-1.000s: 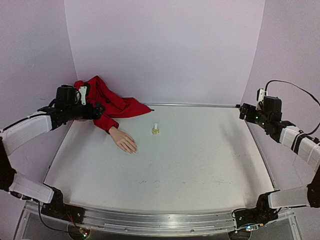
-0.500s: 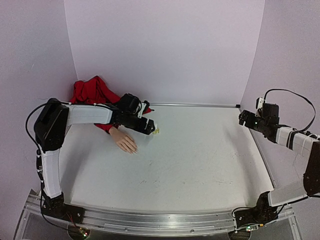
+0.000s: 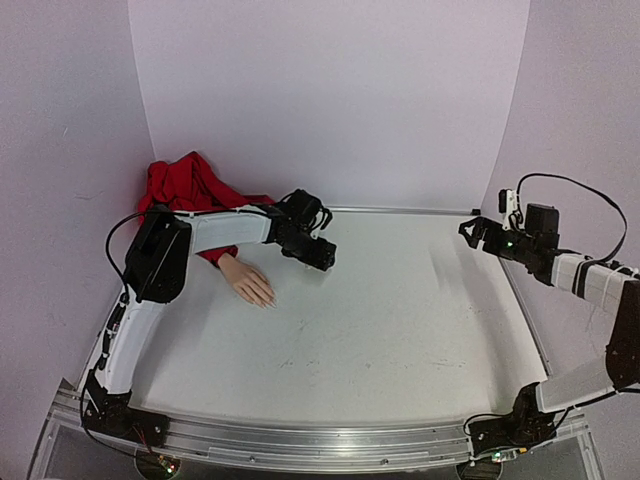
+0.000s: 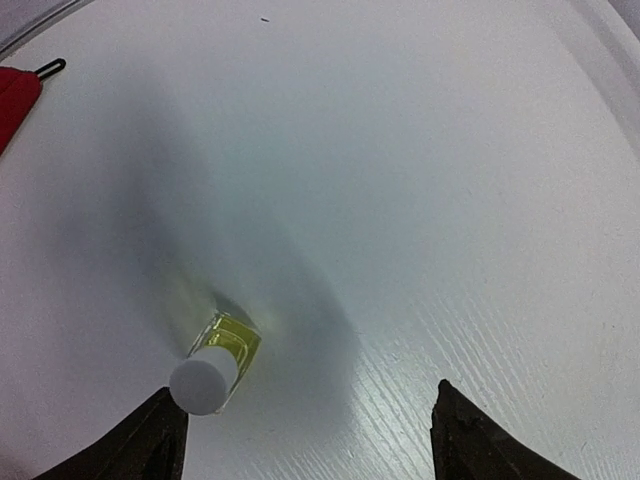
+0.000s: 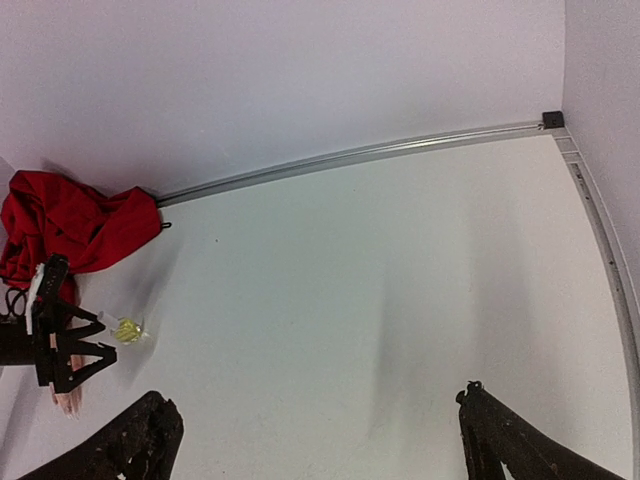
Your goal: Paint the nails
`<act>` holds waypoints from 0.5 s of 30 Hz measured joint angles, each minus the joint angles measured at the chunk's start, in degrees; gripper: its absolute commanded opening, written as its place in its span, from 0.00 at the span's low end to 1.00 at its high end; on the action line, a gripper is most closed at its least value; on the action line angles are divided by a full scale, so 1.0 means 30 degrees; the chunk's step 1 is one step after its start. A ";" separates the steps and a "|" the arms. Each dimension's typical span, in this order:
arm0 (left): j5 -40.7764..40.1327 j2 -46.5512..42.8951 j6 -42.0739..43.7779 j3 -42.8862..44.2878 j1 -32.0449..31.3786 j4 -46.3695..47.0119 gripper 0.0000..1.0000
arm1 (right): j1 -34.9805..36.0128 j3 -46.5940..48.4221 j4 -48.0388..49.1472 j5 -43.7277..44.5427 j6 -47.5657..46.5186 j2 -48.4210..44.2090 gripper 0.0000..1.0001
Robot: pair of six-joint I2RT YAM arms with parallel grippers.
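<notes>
The left gripper [image 4: 305, 400], jaws apart, hangs over the white-capped yellowish bottle [image 4: 215, 360] on the surface [image 4: 450, 200]; the right gripper [image 5: 315, 400], also spread wide, hovers well away.

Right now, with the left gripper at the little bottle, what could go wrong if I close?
1. The bottle sits off-centre, almost against one finger of the open left gripper; closing may tip or shove it rather than clamp it.
2. The mannequin hand and red sleeve lie close beside the left arm; a careless swing could drag them.
</notes>
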 measured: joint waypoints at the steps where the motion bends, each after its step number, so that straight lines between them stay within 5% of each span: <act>1: -0.0131 0.0117 -0.0015 0.0204 0.0000 -0.0175 0.83 | -0.0007 0.0000 0.0087 -0.0233 -0.0015 -0.0015 0.98; 6: -0.1151 0.0342 -0.0073 0.1115 0.0007 -0.1377 0.78 | -0.0051 0.0000 0.0291 -0.0998 -0.0073 -0.0168 0.98; 15: -0.2295 0.1173 -0.0058 0.2951 0.0000 -0.2470 0.55 | -0.0073 0.0000 0.0459 -0.1392 -0.0058 -0.0306 0.98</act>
